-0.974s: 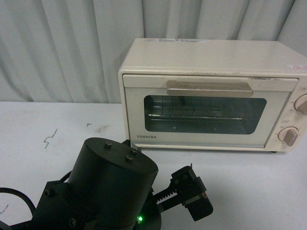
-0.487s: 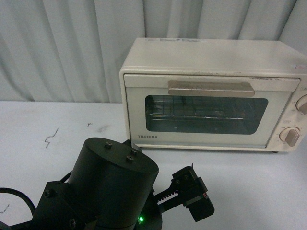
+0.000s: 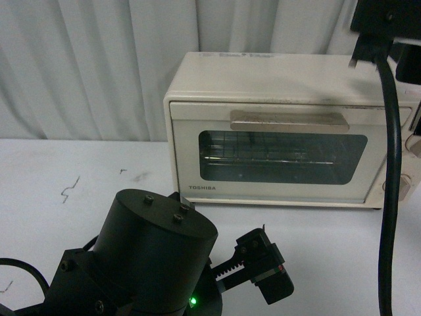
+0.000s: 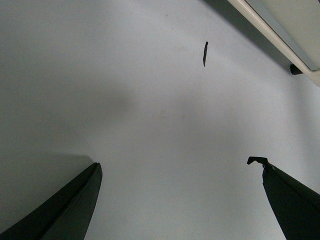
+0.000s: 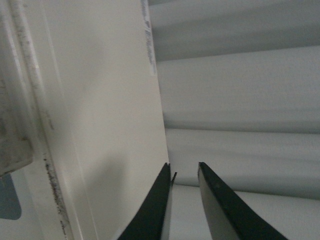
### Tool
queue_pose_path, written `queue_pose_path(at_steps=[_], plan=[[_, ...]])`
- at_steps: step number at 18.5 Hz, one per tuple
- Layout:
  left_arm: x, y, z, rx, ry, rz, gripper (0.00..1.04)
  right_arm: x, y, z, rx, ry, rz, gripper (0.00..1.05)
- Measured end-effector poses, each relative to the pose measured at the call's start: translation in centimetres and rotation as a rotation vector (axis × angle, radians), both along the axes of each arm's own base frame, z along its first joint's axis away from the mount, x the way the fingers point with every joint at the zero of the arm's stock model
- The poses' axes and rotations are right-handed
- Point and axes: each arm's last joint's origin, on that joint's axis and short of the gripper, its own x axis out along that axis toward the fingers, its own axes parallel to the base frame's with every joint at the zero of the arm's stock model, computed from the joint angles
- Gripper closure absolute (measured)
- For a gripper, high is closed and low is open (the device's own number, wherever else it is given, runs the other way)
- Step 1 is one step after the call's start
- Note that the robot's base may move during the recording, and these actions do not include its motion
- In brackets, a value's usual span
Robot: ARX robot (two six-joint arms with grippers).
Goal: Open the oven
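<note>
Your boxy cream-white TOSHIBA toaster oven stands at the white table's far edge, towards its right, long axis running along that edge, closed glass door and beige bar handle facing you. Pale pleated curtain hangs behind. Left gripper is spread wide over bare tabletop. Right gripper, nearly closed and empty, is above the oven's top.

The oven is coloured cream-white, with a beige bar handle, a dark glass window and a black TOSHIBA print. The table is white, marked with small dark scribbles. The curtain behind is pale grey. Both arms are black.
</note>
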Motion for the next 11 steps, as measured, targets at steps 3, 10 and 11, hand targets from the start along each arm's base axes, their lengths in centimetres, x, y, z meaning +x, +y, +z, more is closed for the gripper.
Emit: queue_pose_path(at_steps=[3,10,11], plan=[[0.0,0.0,0.0,0.0,0.0,0.0,0.07,-0.2,0.7,-0.9,-0.071,0.06,0.072,1.02],[0.0,0.0,0.0,0.0,0.0,0.0,0.07,-0.9,2.9,-2.3,-0.085,0.175,0.241,1.03],[0.0,0.0,0.0,0.0,0.0,0.0,0.07,-0.9,3.1,-2.6,-0.081,0.187,0.249,1.03]])
